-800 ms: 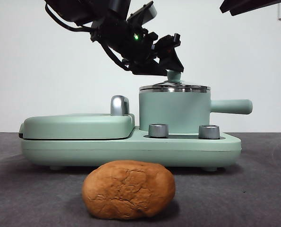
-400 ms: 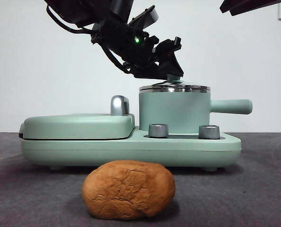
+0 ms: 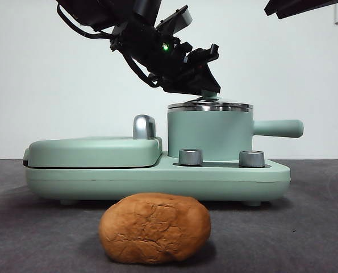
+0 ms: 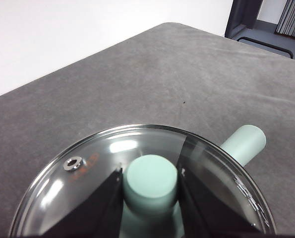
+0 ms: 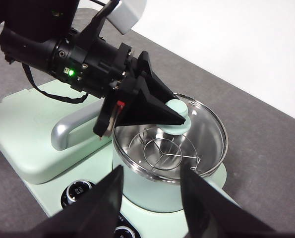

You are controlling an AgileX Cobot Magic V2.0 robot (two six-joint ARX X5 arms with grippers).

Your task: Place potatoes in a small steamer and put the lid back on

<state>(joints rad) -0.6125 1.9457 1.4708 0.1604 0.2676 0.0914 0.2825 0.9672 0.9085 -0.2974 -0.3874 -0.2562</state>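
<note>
The orange-brown bread roll (image 3: 154,227) lies on the grey table in front of the appliance. The mint steamer pot (image 3: 208,133) stands on the right of the base, its handle (image 3: 279,128) pointing right. The glass lid (image 3: 209,106) sits on the pot. My left gripper (image 3: 209,90) reaches down from the upper left and is shut on the lid's mint knob (image 4: 151,181), one jaw on each side. The right wrist view shows the left gripper (image 5: 179,116) on the lid (image 5: 202,134). My right gripper (image 5: 152,171) is open and empty, high above the pot.
The flat mint griddle cover (image 3: 95,151) with its chrome handle (image 3: 144,126) lies left of the pot. Two steel dials (image 3: 190,157) stand on the base front. A wire rack (image 5: 162,151) shows inside the pot. A black arm tip (image 3: 293,7) is at the top right.
My left gripper has come down a little and its jaws now enclose the lid's knob. The lid, pot and bread roll have not moved.
</note>
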